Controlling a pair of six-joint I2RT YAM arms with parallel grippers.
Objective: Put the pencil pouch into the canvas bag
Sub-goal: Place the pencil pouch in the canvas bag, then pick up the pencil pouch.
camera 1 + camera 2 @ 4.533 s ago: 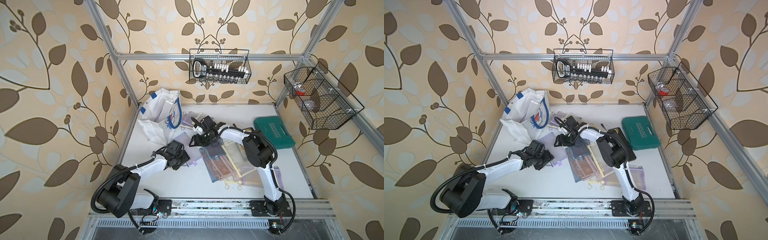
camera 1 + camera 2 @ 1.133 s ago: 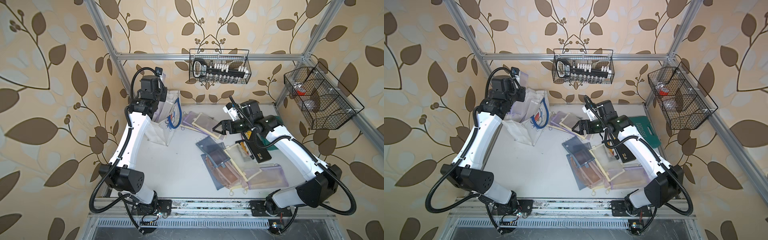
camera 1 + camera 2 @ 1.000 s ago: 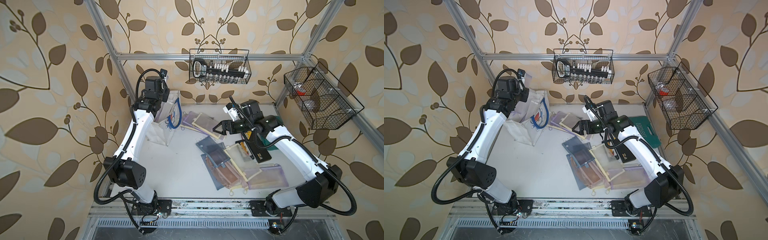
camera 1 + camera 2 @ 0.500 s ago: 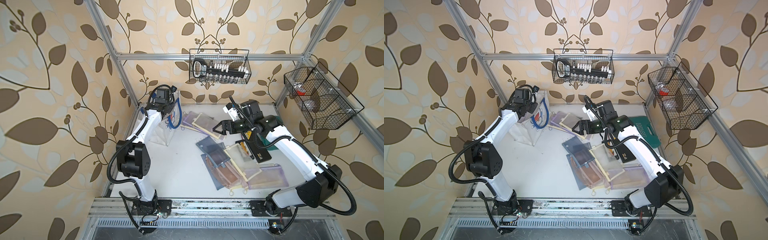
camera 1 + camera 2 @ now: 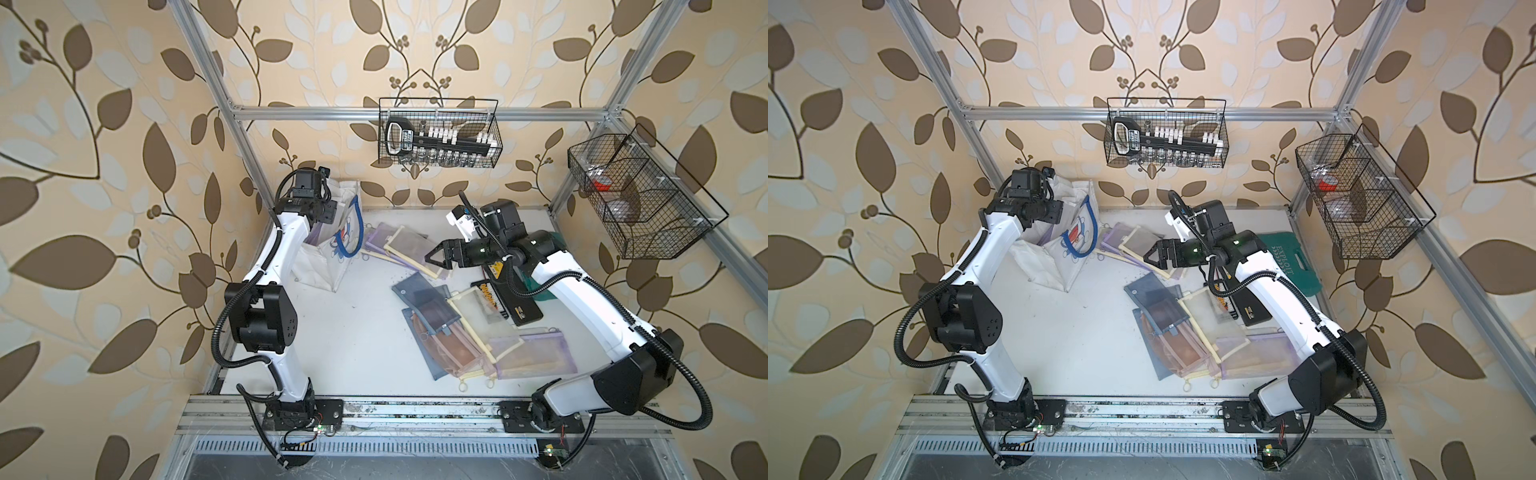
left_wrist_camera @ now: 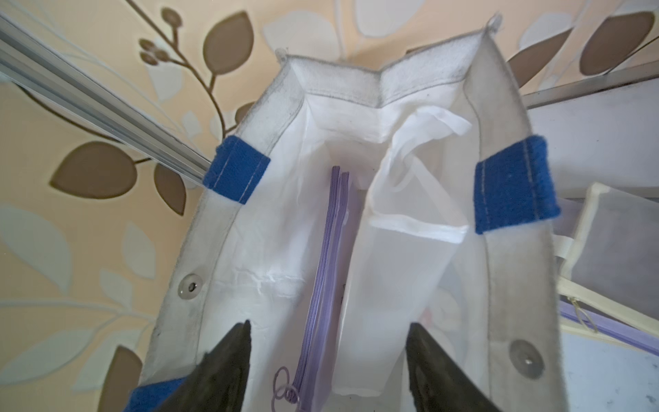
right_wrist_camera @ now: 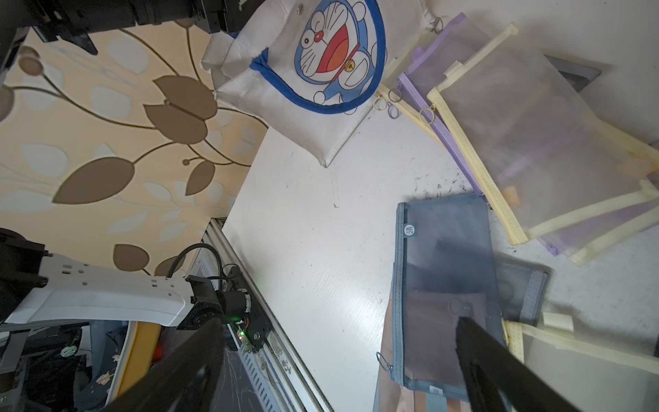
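The white canvas bag (image 5: 322,266) (image 5: 1059,262) with blue rope handles stands open at the back left in both top views. My left gripper (image 5: 330,211) (image 5: 1055,212) hovers over its mouth. In the left wrist view the left gripper (image 6: 328,324) is open, and the purple-zippered pencil pouch (image 6: 330,249) stands on edge inside the bag (image 6: 388,82), free of both fingers. My right gripper (image 5: 430,257) (image 5: 1148,254) (image 7: 338,321) is open and empty, held above the loose pouches behind the table's middle.
Several mesh pouches lie spread right of the bag: a yellow-edged one (image 5: 409,245), a blue one (image 5: 415,286) (image 7: 442,249), and a pile (image 5: 478,340). A teal tool case (image 5: 1289,262) and a black box (image 5: 513,305) lie under the right arm. Wire baskets (image 5: 438,139) (image 5: 636,199) hang on the walls.
My left arm has risen from low over the table to above the bag's mouth, and its jaws have opened, leaving the purple pouch in the bag. The right arm has risen and moved aside.
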